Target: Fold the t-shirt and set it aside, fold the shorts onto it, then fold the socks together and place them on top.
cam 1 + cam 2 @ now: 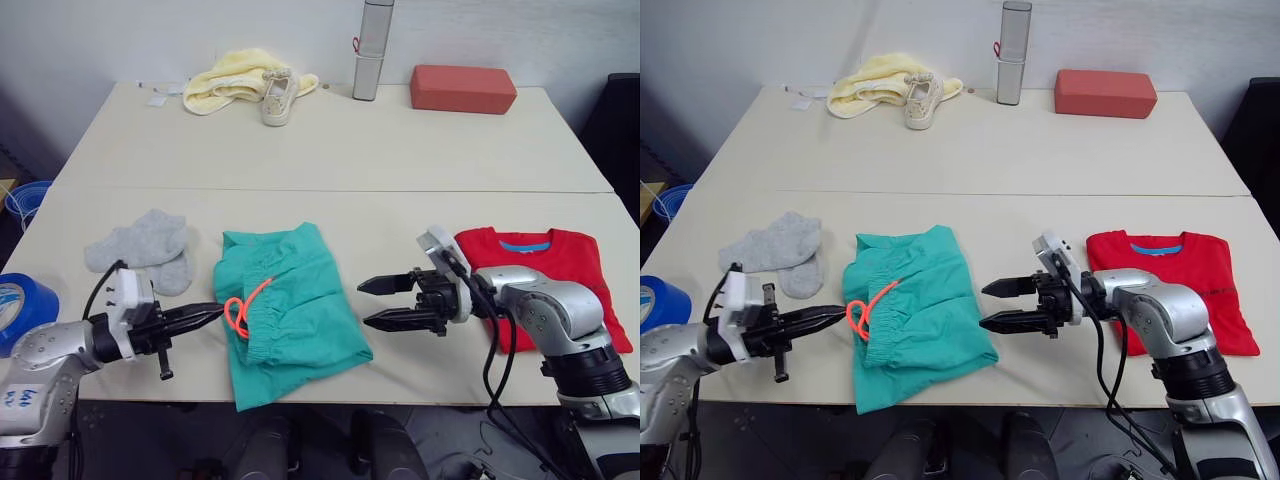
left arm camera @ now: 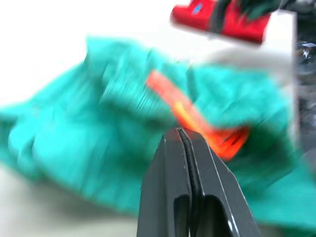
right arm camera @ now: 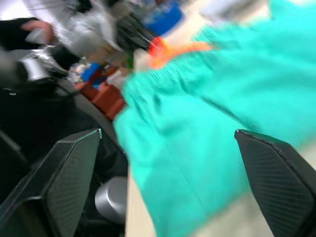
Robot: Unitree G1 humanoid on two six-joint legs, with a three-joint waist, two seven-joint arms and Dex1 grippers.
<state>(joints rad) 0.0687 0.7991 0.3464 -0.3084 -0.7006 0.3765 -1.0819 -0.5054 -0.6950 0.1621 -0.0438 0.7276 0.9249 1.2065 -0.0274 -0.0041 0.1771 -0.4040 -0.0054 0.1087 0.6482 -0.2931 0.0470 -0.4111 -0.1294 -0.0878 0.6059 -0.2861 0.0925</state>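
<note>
Three garments lie along the near edge of the desk (image 1: 330,150). Just beyond the left hand (image 1: 205,317), a little to its outer side, the light grey socks (image 1: 145,248) lie flat, overlapping each other. That hand has its two black fingers pressed tight together, tips at the waistband edge of the teal-green shorts (image 1: 290,310), right by the neon orange drawstring (image 1: 243,305); whether any cloth is pinched between them cannot be told. The shorts lie folded between the two hands, waistband toward the left one. The right hand (image 1: 378,303) hangs spread wide, one finger above the other, tips just short of the shorts' far edge and not touching them. Behind this hand, under its forearm, the red t-shirt (image 1: 550,270) lies folded into a rectangle with the blue neck label up. Far across the desk from both hands sit a pale yellow cloth (image 1: 230,80), an off-white sneaker (image 1: 278,97), a tall silver canister (image 1: 370,50) and a red block (image 1: 462,88).
</note>
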